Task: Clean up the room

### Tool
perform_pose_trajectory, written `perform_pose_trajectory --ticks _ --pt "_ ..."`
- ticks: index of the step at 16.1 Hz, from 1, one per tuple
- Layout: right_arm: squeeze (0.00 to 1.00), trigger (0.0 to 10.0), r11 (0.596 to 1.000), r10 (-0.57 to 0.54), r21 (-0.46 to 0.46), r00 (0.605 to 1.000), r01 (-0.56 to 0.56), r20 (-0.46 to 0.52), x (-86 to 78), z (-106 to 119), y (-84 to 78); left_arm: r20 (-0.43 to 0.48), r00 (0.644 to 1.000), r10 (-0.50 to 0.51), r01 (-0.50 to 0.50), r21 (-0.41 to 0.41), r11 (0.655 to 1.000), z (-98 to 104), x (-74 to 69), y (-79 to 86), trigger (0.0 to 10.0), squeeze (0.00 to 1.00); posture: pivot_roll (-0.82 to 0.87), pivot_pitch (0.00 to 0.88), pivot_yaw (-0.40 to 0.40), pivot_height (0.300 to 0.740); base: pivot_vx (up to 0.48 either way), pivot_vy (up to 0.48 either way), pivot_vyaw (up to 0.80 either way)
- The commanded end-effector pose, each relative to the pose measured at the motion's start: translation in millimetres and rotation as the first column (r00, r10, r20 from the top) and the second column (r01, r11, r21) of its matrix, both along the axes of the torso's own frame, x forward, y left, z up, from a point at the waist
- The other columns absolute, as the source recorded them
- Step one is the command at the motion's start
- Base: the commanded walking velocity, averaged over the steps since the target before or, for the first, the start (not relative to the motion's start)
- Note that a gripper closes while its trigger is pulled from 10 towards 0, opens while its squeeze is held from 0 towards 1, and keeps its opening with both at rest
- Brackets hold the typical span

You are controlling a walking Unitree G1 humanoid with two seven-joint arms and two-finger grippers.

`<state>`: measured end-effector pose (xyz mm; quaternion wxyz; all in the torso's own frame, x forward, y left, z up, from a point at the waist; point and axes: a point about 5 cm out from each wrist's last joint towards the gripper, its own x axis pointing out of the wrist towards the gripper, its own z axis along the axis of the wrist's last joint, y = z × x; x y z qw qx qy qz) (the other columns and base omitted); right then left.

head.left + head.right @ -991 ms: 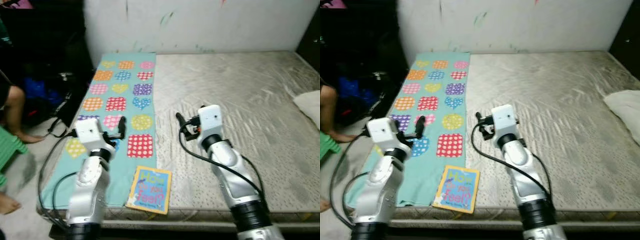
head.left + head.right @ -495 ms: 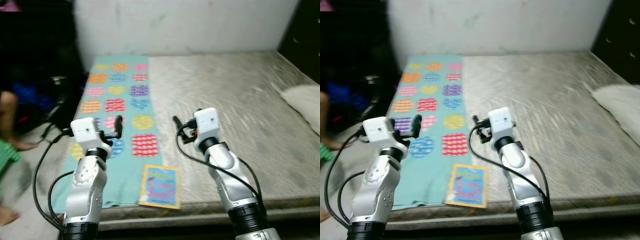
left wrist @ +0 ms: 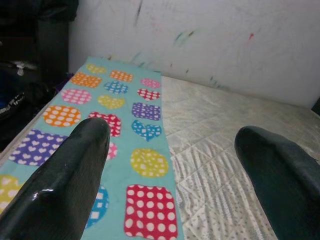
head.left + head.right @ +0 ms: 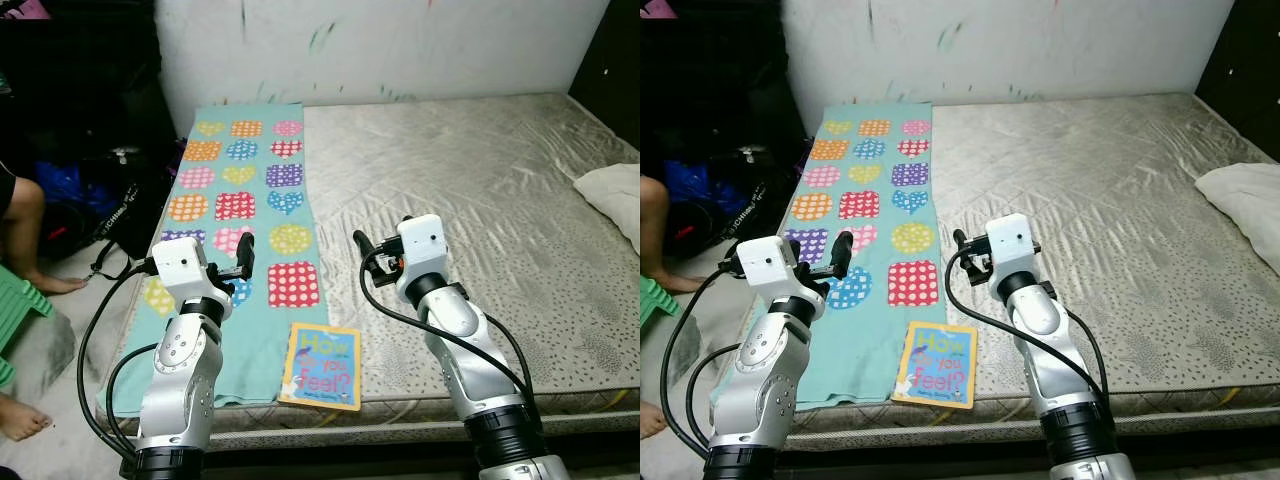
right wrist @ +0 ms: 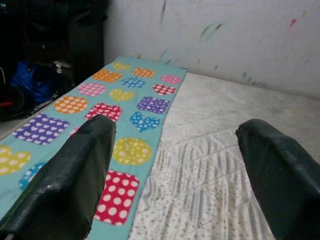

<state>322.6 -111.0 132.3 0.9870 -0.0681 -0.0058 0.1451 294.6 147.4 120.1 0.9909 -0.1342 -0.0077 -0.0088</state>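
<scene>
Bare mattress (image 4: 480, 190) fills most of the head views, grey quilted, set vs. a scuffed white wall (image 4: 400, 45). Along its left side lies a teal blanket (image 4: 240, 200) w/ coloured dotted hearts & squares, flat, running from the wall end to the near edge. A book (image 4: 321, 365), yellow/blue cover reading "How do you feel?", lies at the near edge of the mattress, partly on the blanket's right border, slightly tilted. White pillow (image 4: 612, 195) at the far right edge of the mattress, well apart from the rest.

Left claw (image 3: 175, 170) is up over the near part of the blanket, fingers (image 4: 245, 256) spread wide, holding nothing; wrist view looks along the blanket to the wall. Right claw (image 5: 177, 175) is up over the mattress just right of the blanket border, also spread wide, nothing gripped. Book sits near & between the two arms, closer to the camera than both claws, touching neither.

Left of the bed: dark bags (image 4: 95, 200) on the floor, a person's bare leg (image 4: 30, 225) & foot (image 4: 20, 420), and the corner of a green stool (image 4: 18, 300).
</scene>
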Motion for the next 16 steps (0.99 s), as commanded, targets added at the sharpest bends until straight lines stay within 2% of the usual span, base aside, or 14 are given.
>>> perform_pose_trajectory --ticks 1,5,7,16 --pt "0.00 10.0 1.000 0.005 0.010 1.000 -0.005 0.015 2.0 5.0 1.2 -0.003 1.000 0.007 -0.007 0.014 1.000 -0.5 -0.1 1.8 10.0 0.00 -0.09 0.000 0.046 0.740 0.000 0.000 0.00" --pt "0.00 10.0 0.999 -0.027 -0.041 0.996 0.023 -0.086 2.7 -14.6 -3.8 -0.054 0.998 -0.010 0.012 0.032 0.999 -11.4 -0.4 -0.8 10.0 0.00 -0.09 0.000 0.047 0.740 0.000 0.000 0.00" --pt "0.00 10.0 0.998 -0.057 -0.033 0.990 0.053 -0.128 1.3 -22.3 -9.9 -0.075 0.997 -0.006 0.009 0.036 0.999 -16.0 -2.4 0.6 10.0 0.00 -0.09 0.000 0.047 0.740 0.000 0.000 0.00" --pt "0.00 10.0 0.997 -0.075 -0.045 0.984 0.069 -0.163 1.2 -28.2 -13.4 -0.092 0.996 -0.012 0.016 0.041 0.999 -19.1 -2.0 -0.4 10.0 0.00 -0.10 0.000 0.053 0.740 0.000 0.000 0.00"
